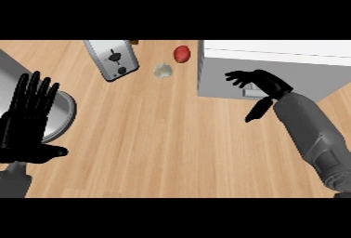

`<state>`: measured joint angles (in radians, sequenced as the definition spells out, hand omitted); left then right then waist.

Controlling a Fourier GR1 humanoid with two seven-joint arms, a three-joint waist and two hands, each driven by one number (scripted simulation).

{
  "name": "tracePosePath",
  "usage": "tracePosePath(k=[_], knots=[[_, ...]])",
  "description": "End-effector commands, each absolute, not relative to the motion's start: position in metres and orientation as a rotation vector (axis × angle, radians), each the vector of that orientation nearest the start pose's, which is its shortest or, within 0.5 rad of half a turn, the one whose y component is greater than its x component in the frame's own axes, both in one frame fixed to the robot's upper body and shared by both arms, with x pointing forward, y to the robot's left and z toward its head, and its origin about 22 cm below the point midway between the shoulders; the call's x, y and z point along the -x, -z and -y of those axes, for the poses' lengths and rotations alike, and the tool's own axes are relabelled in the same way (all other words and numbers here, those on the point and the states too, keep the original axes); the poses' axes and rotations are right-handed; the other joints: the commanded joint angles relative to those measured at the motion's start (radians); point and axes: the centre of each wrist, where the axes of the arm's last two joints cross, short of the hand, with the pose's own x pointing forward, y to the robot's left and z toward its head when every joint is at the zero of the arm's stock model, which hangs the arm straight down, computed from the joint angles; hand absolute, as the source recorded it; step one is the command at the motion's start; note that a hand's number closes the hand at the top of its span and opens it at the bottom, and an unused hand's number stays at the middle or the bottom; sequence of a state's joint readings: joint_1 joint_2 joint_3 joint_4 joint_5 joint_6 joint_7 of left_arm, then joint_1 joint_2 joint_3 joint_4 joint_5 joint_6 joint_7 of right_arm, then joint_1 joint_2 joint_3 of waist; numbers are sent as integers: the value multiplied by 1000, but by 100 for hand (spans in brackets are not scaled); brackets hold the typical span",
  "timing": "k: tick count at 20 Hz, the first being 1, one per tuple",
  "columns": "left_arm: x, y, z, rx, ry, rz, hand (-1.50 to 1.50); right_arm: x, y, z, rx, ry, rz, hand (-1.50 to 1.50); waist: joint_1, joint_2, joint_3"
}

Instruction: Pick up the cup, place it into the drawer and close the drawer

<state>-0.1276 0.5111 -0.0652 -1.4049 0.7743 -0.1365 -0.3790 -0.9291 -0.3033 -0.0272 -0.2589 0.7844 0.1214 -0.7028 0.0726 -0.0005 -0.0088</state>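
The right hand [264, 83], fingers spread and holding nothing, hangs at the white drawer unit's [274, 69] front; no cup is visible. Left hand [27, 121] rests open. The push should run square to the drawer front.

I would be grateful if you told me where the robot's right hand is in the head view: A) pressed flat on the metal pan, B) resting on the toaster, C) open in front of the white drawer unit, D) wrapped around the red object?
C: the right hand has its fingers spread and holds nothing, just in front of the white drawer unit, well apart from the red object.
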Motion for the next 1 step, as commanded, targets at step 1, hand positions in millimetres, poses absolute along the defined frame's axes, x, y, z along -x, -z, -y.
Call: tracePosePath(k=[1], knots=[[-272, -34, -336, 317, -137, 1892, -150, -435, -45, 277, 400, -1159, 1503, -150, 21, 38, 12]])
